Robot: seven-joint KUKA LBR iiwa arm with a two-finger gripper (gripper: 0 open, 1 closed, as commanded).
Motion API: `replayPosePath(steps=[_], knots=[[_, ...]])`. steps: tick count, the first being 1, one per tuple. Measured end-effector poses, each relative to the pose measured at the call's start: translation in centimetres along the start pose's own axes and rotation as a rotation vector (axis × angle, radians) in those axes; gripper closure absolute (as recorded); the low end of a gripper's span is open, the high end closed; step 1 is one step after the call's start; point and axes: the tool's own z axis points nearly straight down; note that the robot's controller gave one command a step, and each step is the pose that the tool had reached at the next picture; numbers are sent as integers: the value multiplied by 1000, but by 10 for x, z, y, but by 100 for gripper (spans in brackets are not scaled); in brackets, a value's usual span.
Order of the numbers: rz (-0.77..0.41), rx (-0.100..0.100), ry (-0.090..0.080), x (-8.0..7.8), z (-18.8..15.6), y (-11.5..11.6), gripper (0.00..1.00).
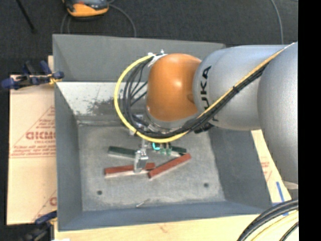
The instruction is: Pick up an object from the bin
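Hanging low in the grey bin [67,149], the hand [141,160] is sitting where the left red-brown bar [119,171] and the right red-brown bar [170,165] meet, a dark green bar [122,150] just beside. Apart or together, I cannot tell. Judging by this, every bar is lying on the floor, so gripping and lifting are not yet done.

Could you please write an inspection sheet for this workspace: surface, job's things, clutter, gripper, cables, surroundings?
Surface: grey bin, floor scuffed.
Job's things: left red-brown stick, right red-brown stick, left green stick, right green stick, lying crossed mid-bin.
Clutter: blue clamps at the left edge, small thin scrap on the bin floor near the front.
Gripper: gripper low over where the sticks cross.
Cables: yellow and black cables loop round the orange cover.
Surroundings: orange-black device behind the bin.
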Motion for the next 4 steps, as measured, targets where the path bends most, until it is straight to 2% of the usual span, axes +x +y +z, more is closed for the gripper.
replayPosePath(steps=[1, 2, 4], knots=[[3, -1, -7, -2, -4, 0, 0], [111, -5, -7, 54, 88, 4, 100], [113, -5, -7, 55, 87, 3, 100]])
